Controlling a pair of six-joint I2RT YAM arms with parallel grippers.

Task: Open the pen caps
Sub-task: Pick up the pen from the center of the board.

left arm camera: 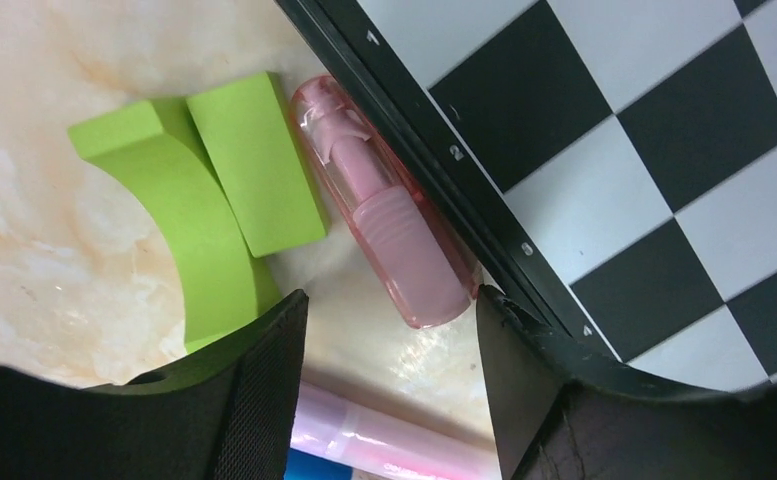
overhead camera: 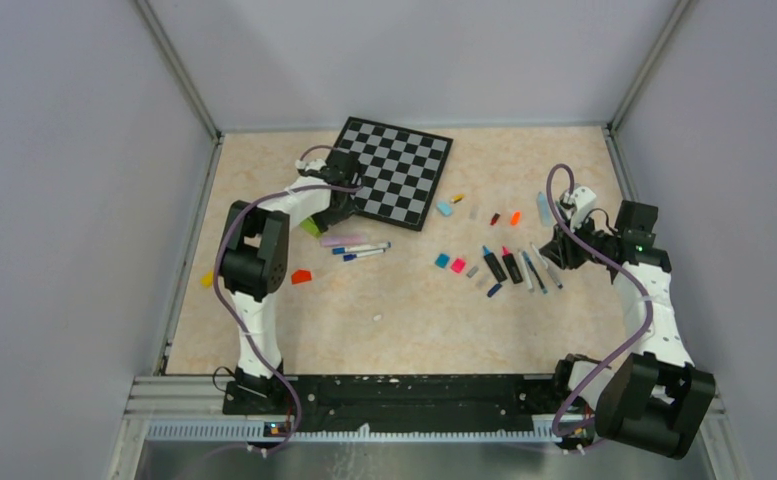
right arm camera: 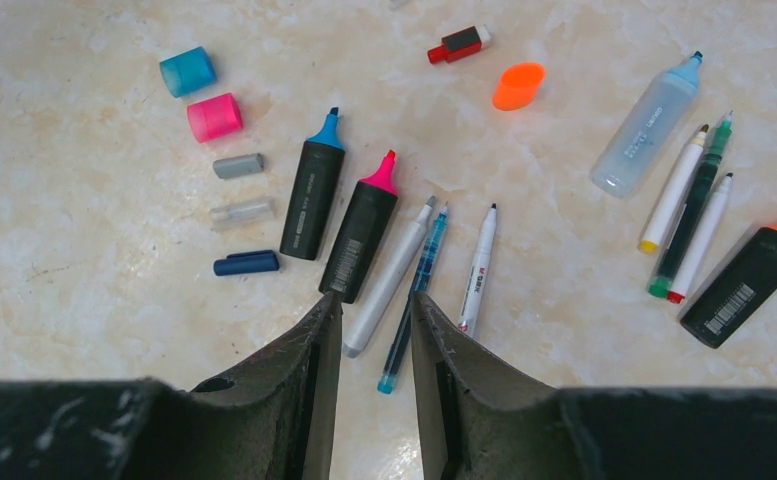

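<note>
My left gripper (left arm camera: 392, 305) is open and low over the table, by the checkered board's left corner (overhead camera: 339, 200). A loose translucent pink cap (left arm camera: 389, 235) lies along the board's edge, its near end between my fingertips, not gripped. A pink pen barrel (left arm camera: 384, 440) lies below it. My right gripper (right arm camera: 376, 300) is open and empty above the near ends of uncapped pens: two black highlighters (right arm camera: 312, 195), a grey-white pen (right arm camera: 389, 280) and a thin blue pen (right arm camera: 416, 290). Cyan (right arm camera: 186, 72), pink (right arm camera: 213, 117), grey (right arm camera: 238, 165) and dark blue (right arm camera: 246, 263) caps lie loose to their left.
The checkered board (overhead camera: 404, 170) lies at the back centre. Two green foam blocks (left arm camera: 214, 190) sit left of the pink cap. Three pens (overhead camera: 364, 250) lie near the left arm. A red block (overhead camera: 301, 276) and a yellow block (overhead camera: 206, 279) lie at the left. More pens (right arm camera: 694, 200) lie at the right.
</note>
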